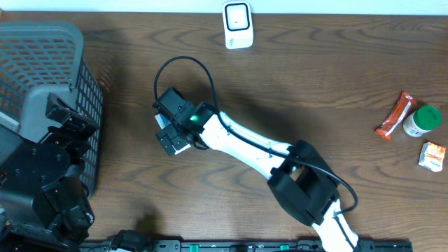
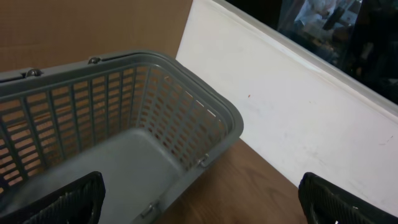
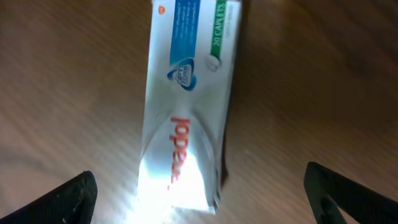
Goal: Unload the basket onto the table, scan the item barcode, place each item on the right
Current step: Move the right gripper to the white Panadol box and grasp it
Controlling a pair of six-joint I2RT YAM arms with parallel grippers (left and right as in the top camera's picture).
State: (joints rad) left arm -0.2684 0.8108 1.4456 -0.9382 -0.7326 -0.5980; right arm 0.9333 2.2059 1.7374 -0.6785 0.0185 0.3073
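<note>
Over the table, fixed camera: the white right arm reaches from the near right edge to the table centre, with its black wrist head pointing down. The black left arm sits at the near left, against the grey basket. A white scanner stands at the far edge of the wooden table. At the right lie an orange packet, a green-capped bottle just beside it, and a small white-and-orange carton nearby.

Left wrist camera: the left gripper is released. Its fingertips are spread to both lower corners with nothing between them. The basket's slatted wall and rim lie below and ahead.

Right wrist camera: the right gripper is released, jaws fully spread. The caplet box lies flat on the wood between the fingers, touching neither. It is white with blue and green panels and red lettering. Glare covers its near end.
</note>
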